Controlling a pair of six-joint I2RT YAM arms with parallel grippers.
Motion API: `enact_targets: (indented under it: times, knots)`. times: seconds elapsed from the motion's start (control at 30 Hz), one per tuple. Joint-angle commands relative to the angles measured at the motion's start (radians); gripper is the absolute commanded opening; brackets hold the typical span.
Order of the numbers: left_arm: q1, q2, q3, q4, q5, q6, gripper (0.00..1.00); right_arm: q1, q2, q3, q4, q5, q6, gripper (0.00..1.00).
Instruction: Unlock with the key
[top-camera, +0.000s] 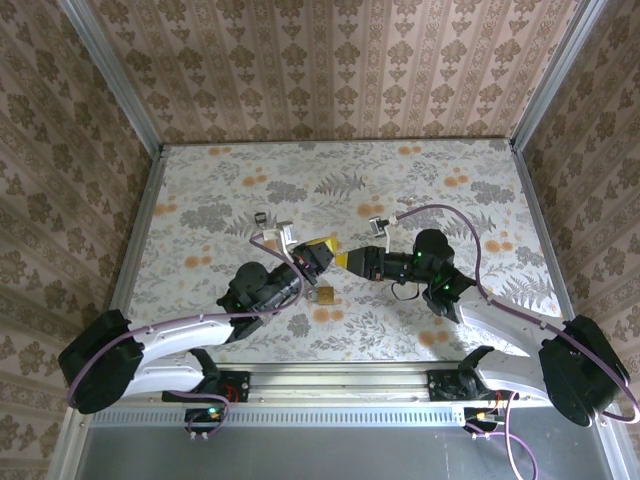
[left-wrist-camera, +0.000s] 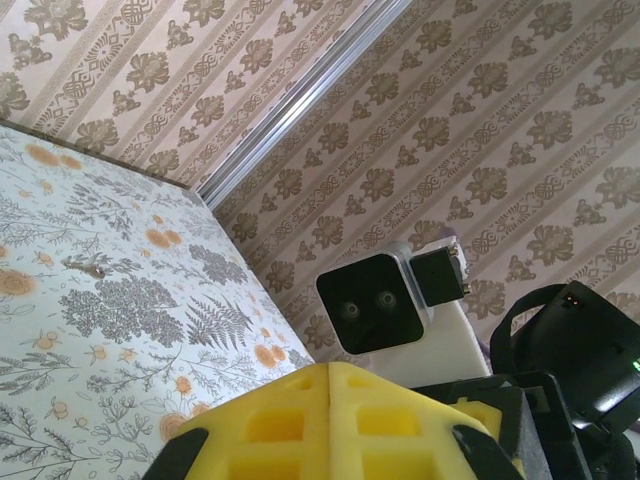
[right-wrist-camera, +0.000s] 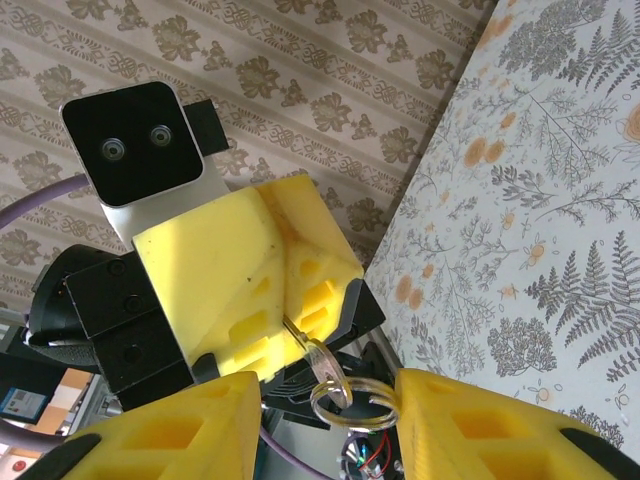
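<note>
The left jaws are shut tight. Their yellow pads (right-wrist-camera: 230, 270) press together, and the key (right-wrist-camera: 293, 332) is pinched between them. The key's wide head and a thin silver bit of its shaft poke out at the tip. One small key ring hangs down from the head.

The right jaws are partly open, with a gap between their own yellow pads (right-wrist-camera: 480, 430). The key ring hangs in that gap. I cannot tell if the pads touch it.

Seen from above, the two sets of jaws meet tip to tip over the middle of the desk (top-camera: 250, 180). The key is up in the air there, not lying on the desk.

The gold padlock (top-camera: 323, 295) lies on the desk near the jaws, a little closer to the arm bases. It lies free, beside the left arm (top-camera: 180, 340).
</note>
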Motion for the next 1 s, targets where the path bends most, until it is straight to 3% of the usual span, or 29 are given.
enact_targets:
  times: [0.0,0.97]
  knots:
    - [-0.008,0.012,-0.004,0.053,-0.007,-0.020,0.00,-0.004,-0.007,0.032,0.028,0.004,-0.006,0.39]
    - [-0.010,0.059,-0.007,0.104,0.013,-0.044,0.00,-0.007,-0.026,0.039,0.016,-0.003,-0.018,0.09]
